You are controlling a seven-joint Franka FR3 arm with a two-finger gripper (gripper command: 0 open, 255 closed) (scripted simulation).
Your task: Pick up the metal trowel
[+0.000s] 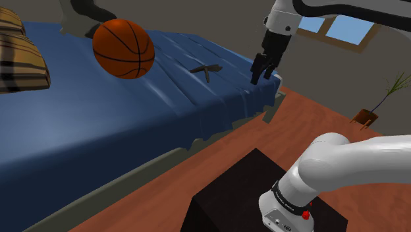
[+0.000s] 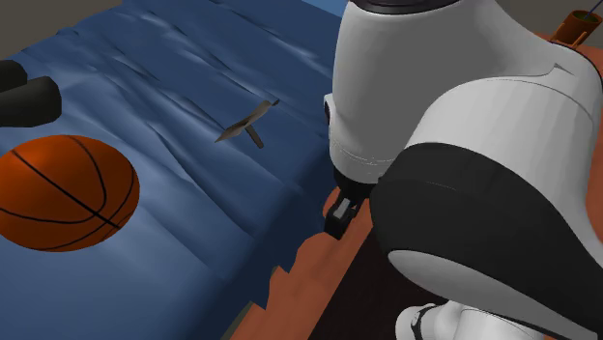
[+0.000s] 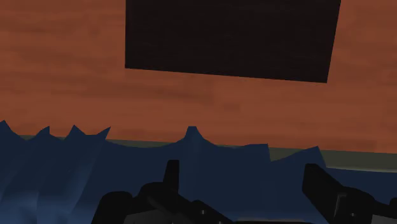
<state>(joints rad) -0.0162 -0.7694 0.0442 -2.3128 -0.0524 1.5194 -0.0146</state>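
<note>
Trowel (image 1: 206,69) (image 2: 246,121) lies flat on the blue bed cover (image 1: 132,118) (image 2: 184,68) (image 3: 127,165), between the basketball (image 1: 123,48) (image 2: 63,193) and the cover's edge by the floor. Long axis runs roughly left-right in the shoulder view and diagonal in the second exterior view, lower-left to upper-right. The tapered end looks to point toward the basketball side, but I can't be sure which end is the tip. Shape: thin flat grey-brown blade with 1 short dark stub branching off near the middle, angled toward the bed edge. Dull finish, no clear metal shine.

Gripper (image 1: 263,69) (image 2: 340,214) (image 3: 245,178) hangs over the cover's ragged edge, to the trowel's right in the shoulder view, apart from it and not touching. In the wrist view the 2 black fingers (image 3: 170,175) stand wide apart with nothing between them but cover: unclenched, holding nothing.

Cover is wrinkled, with ridges and a jagged hem. Basketball is orange with black seams and sits well apart from the trowel. Plaid pillow (image 1: 20,56) is at the shoulder view's left. Floor (image 1: 230,142) (image 3: 63,63) is reddish wood plank. Stand (image 1: 263,198) (image 3: 232,38) is a matte black box. Arm (image 1: 356,161) (image 2: 464,145) is glossy white with dark joints.
</note>
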